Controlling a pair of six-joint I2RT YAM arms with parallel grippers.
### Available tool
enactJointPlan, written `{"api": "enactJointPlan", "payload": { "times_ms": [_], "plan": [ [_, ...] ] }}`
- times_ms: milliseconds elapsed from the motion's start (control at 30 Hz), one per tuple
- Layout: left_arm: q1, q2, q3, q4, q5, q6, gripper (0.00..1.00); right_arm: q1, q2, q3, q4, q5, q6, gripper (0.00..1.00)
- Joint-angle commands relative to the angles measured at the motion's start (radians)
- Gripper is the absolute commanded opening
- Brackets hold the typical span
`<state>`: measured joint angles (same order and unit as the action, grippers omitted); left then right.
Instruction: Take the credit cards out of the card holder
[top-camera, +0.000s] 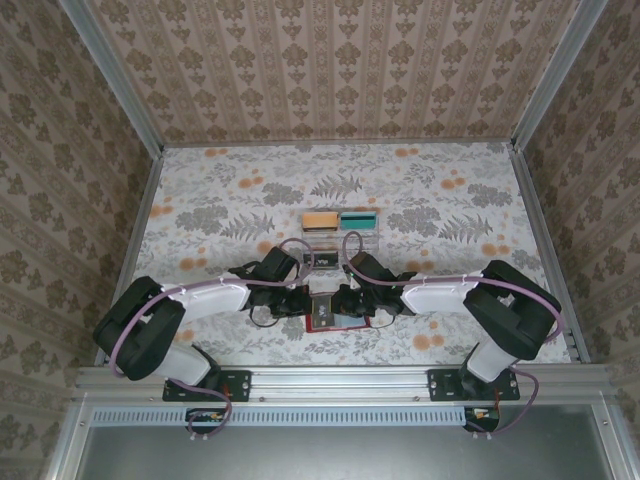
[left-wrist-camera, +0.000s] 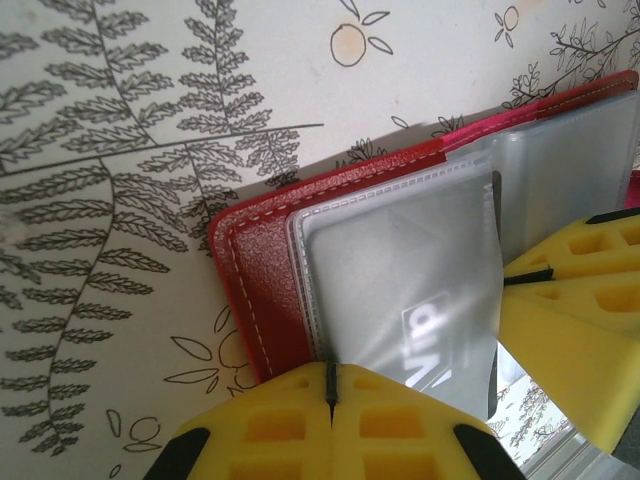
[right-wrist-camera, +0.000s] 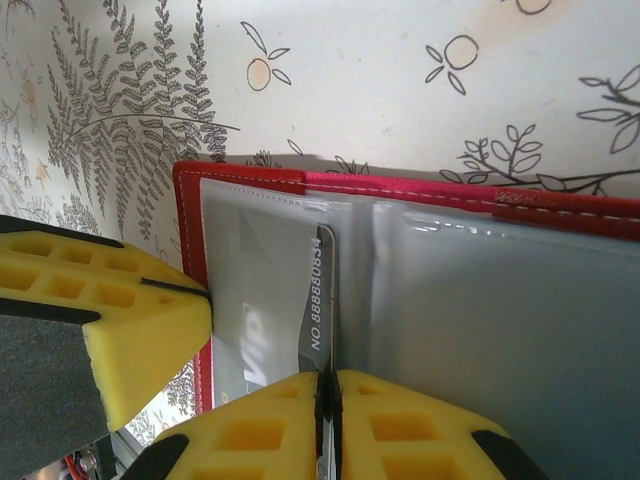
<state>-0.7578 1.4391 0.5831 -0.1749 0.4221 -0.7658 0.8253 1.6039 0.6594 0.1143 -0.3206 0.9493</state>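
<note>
**Top external.** The card holder (top-camera: 340, 322) lies open on the floral table (top-camera: 230, 200), at the near edge, midway between the two arm bases. The left gripper (top-camera: 308, 303) and the right gripper (top-camera: 347, 301) meet directly over it. A clear tray (top-camera: 340, 232) with orange and teal contents stands just beyond it, on the far side.

**Left wrist.** The left gripper's fingers (left-wrist-camera: 290, 420) are pressed together on the near edge of a clear sleeve (left-wrist-camera: 400, 270), which is raised off the red cover. Sideways "VIP" lettering shows through the sleeve. The right gripper's yellow fingers sit at the sleeve's right edge.

**Right wrist.** The right gripper's fingers (right-wrist-camera: 400, 425) are slightly open around a grey card (right-wrist-camera: 318, 290). The card sticks partly out of the left sleeve, with a printed number running along it. A yellow finger of the left gripper touches the sleeve to the left of the card.
</note>
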Motion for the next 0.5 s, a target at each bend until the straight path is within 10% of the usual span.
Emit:
{"api": "enactJointPlan", "payload": {
  "times_ms": [0, 467],
  "plan": [
    [-0.006, 0.030, 0.000, -0.034, -0.014, 0.011, 0.00, 0.010, 0.016, 0.016, 0.053, -0.048, 0.016, 0.16],
    [-0.008, 0.036, 0.015, -0.052, -0.017, 0.023, 0.00, -0.003, -0.011, 0.013, 0.012, -0.044, -0.007, 0.00]
  ]
}}
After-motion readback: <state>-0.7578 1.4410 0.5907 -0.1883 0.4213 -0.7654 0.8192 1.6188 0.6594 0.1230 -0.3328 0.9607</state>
